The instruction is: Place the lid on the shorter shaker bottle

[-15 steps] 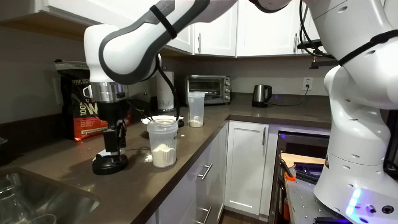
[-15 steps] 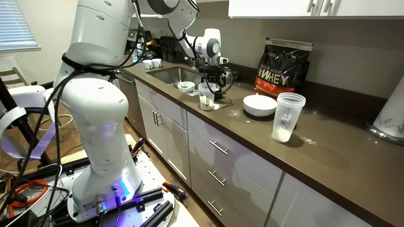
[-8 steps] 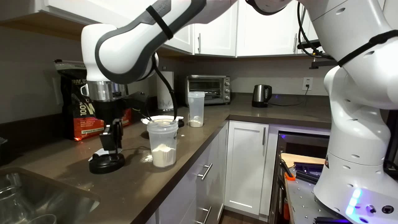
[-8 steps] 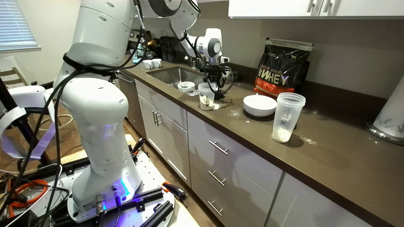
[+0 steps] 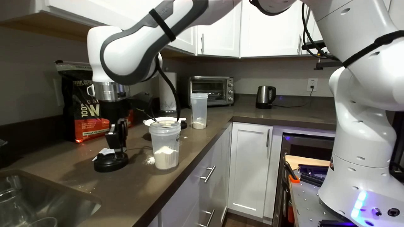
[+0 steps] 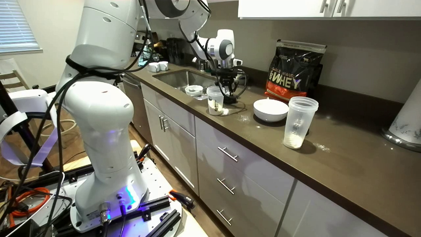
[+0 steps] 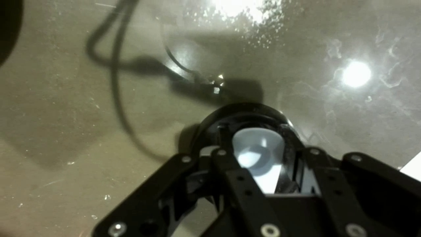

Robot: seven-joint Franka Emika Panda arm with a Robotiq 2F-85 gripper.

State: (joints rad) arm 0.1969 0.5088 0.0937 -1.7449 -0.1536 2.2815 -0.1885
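The round black lid (image 5: 110, 162) is low over the counter, left of the shorter shaker bottle (image 5: 164, 146) in an exterior view. My gripper (image 5: 118, 152) points straight down onto it. In the wrist view the gripper (image 7: 258, 144) is shut with one finger on each side of the pale patch (image 7: 263, 154) on top of the lid (image 7: 236, 113). Whether the lid touches the counter I cannot tell. White powder fills the lower part of the translucent shorter bottle, which stands upright with its mouth uncovered. In an exterior view the shorter bottle (image 6: 215, 102) partly hides the gripper and lid.
A taller clear shaker bottle (image 6: 299, 123) stands further along, beside a white bowl (image 6: 270, 112). The whey bag (image 6: 291, 70) leans at the wall. Spilled powder (image 7: 250, 13) lies near the lid. The sink (image 5: 90, 206) opens close by, and the counter's front edge (image 5: 176, 179) runs past the bottles.
The fingers have drawn together on the lid. The lid first slid slightly left, then back right and a little away from the camera in an exterior view, following the gripper. The bottles stayed put.
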